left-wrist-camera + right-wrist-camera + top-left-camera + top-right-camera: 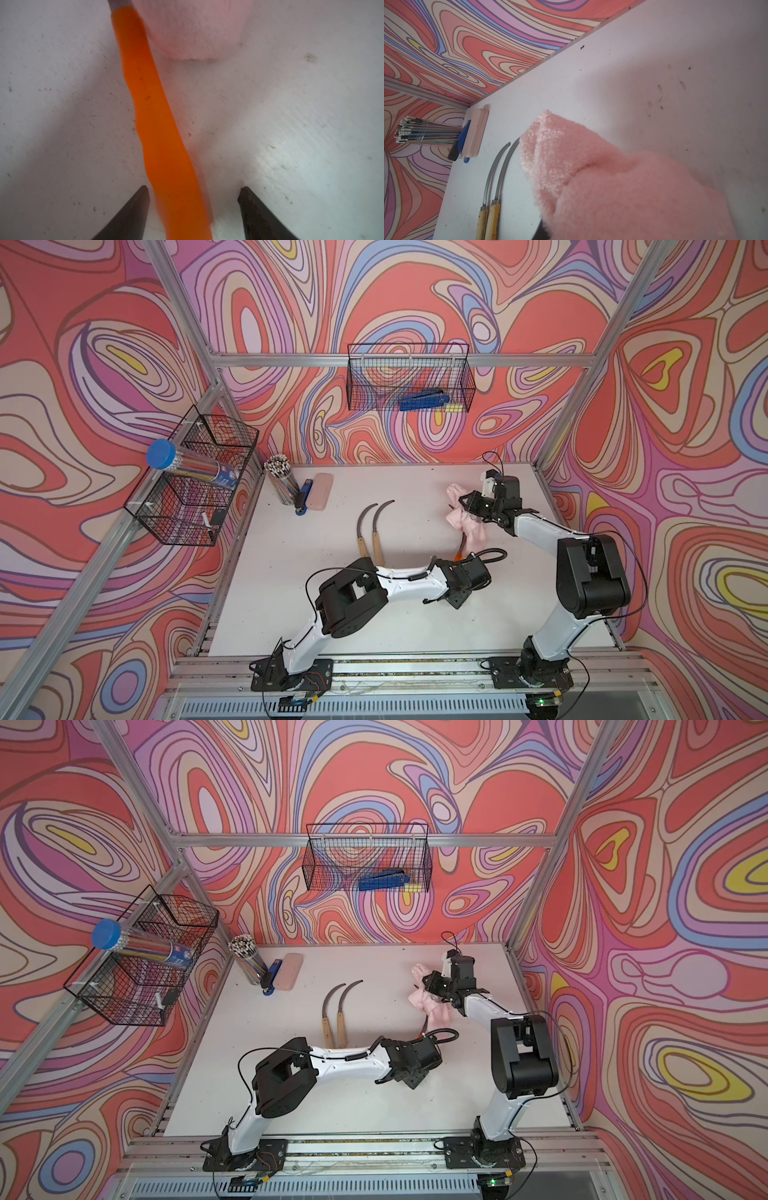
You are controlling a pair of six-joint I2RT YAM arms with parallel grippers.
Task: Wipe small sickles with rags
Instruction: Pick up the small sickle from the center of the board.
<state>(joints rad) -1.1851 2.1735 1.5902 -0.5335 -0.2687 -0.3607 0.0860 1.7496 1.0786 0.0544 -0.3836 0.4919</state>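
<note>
2 questions lol: which step is happening on that white table [270,605], and what's coming next?

Re: looks like it's wiping the orange one. Right gripper [464,506] is clamping shut on the pink rag [473,533], which is covering the blade. 2 wooden-handled sickles [376,545] are lying side by side, close together. Left gripper [193,187] is open but closing, straddling the orange-handled sickle [158,124], handle nearer 1 finger, not pinched. I'm guessing it's needing to pin that handle next.
</note>
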